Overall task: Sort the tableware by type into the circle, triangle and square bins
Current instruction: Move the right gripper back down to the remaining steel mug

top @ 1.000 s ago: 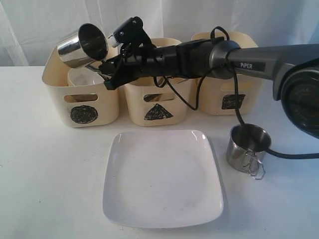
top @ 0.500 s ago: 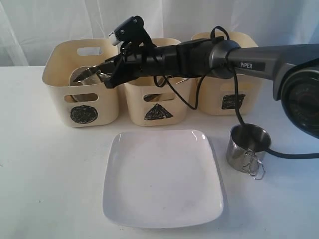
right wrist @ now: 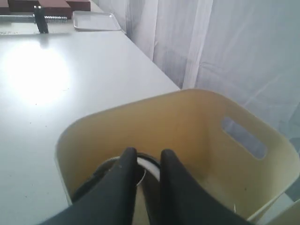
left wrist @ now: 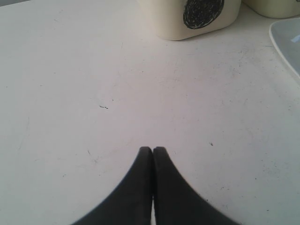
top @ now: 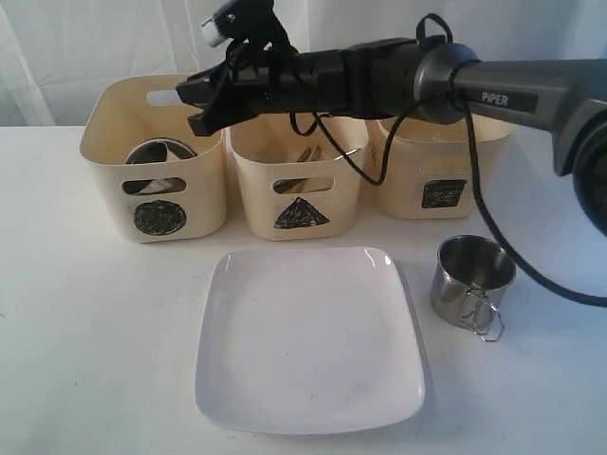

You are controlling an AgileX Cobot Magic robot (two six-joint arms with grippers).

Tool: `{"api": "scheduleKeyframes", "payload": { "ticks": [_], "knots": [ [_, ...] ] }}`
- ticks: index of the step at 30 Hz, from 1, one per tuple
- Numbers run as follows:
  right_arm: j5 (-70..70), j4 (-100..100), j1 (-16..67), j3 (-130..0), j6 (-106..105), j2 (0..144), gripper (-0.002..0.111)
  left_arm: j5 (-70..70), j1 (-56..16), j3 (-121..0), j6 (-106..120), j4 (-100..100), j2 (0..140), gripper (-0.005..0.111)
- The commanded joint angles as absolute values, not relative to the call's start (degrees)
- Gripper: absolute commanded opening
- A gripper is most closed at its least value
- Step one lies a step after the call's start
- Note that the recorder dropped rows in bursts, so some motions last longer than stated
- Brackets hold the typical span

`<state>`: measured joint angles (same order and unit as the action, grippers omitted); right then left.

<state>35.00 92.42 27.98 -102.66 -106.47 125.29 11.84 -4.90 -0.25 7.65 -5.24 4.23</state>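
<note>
One steel mug (top: 156, 152) is lying inside the circle bin (top: 194, 194), just under the right fingers (right wrist: 123, 178), which are standing a little apart and holding nothing. A second steel mug (top: 471, 284) and one white square plate (top: 308, 341) are resting on the tabletop (top: 95, 360), in front of the three bins (top: 256, 190) at its far edge. The left fingers (left wrist: 140, 187) are pressing together.

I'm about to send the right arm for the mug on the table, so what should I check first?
1. Right gripper empty: ok, jaws apart, nothing between.
2. Steel mug inside circle bin: ok.
3. Second mug upright, unobstructed: ok, handle faces the camera.
4. White square plate apart from that mug: ok.
5. Left gripper shut over bare table: ok.
6. Square bin contents: cannot tell.
</note>
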Motion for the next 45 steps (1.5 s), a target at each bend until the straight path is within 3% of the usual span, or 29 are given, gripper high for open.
{"api": "scheduleKeyframes", "payload": {
  "ticks": [1, 7, 12, 23, 34, 40, 45],
  "knots": [
    [35.5, 86.8, 28.0, -102.8, -102.4, 121.9, 0.003, 12.1, -4.7, 0.0, 7.6, -5.4, 4.0, 0.0],
    [35.9, 70.4, 27.1, -101.2, -84.8, 119.1, 0.0, 12.1, -4.7, 0.0, 7.6, -5.4, 4.0, 0.0],
    [35.4, 69.1, 25.3, -94.8, -81.9, 113.5, 0.0, 12.1, -4.7, 0.0, 7.6, -5.4, 4.0, 0.0],
    [23.9, 50.7, 22.0, -72.4, -60.3, 93.2, 0.0, 12.1, -4.7, 0.0, 7.6, -5.4, 4.0, 0.0],
    [45.3, 24.0, 20.5, -66.7, -23.0, 84.4, 0.0, 12.1, -4.7, 0.0, 7.6, -5.4, 4.0, 0.0],
    [62.3, 11.2, 20.5, -66.6, -17.5, 84.5, 0.02, 12.1, -4.7, 0.0, 7.6, -5.4, 4.0, 0.0],
    [65.7, 10.5, 20.5, -64.1, -17.2, 84.9, 0.052, 12.1, -4.7, 0.0, 7.6, -5.4, 4.0, 0.0]
  ]
}}
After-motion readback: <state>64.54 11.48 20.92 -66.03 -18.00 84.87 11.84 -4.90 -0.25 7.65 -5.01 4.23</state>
